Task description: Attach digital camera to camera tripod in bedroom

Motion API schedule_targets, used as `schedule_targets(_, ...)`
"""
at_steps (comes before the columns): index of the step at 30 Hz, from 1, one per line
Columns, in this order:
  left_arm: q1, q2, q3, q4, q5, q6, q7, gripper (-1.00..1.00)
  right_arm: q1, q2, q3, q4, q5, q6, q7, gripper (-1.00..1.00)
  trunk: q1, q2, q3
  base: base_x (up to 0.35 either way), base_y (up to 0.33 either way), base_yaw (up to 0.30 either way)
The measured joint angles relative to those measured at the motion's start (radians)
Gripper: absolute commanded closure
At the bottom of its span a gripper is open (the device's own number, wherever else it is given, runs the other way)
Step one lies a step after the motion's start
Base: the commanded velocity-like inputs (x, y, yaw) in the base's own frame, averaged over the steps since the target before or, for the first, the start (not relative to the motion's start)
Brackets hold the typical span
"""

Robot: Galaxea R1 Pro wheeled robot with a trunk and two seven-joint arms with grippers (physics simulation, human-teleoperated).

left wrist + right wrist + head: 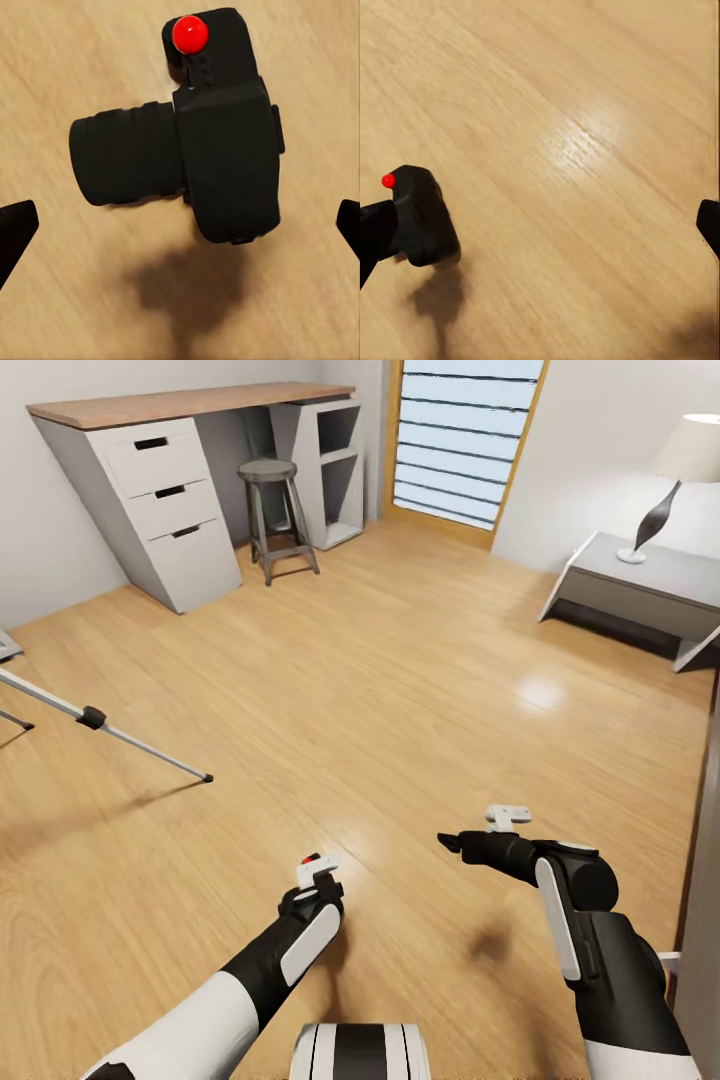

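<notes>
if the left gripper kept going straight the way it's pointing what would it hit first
Most likely the digital camera: it lies on the wood floor between the open left gripper fingertips, though depth is unclear.

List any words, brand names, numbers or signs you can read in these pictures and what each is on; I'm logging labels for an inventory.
None: no readable text shows in any view.
The digital camera has a plain black body with only a red dot, no brand name or numbers.
The desk drawers, the lamp and the camera tripod leg carry no writing.
</notes>
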Motion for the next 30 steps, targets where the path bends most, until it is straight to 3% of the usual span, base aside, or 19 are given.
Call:
schedule_targets(11,-0.043,0.0,0.0,0.003,-0.001,0.004,-0.001,-1.0,-0.005,0.0,-0.036,0.0,-0.001,0.0,-0.001,-1.0,0.005,-0.003,-0.043,0.0,0.0,0.0)
schedule_targets(20,-0.104,-0.002,0.002,0.004,0.002,0.012,0.008,-1.0,-0.003,0.001,-0.04,0.0,-0.001,0.0,-0.001,-1.0,0.009,-0.005,-0.077,0.0,0.0,0.0)
schedule_targets(30,-0.112,-0.007,0.0,-0.007,0.016,0.013,0.023,-1.0,-0.003,0.001,-0.04,0.0,-0.001,0.0,-0.001,-1.0,0.013,-0.007,-0.116,0.0,0.0,0.0)
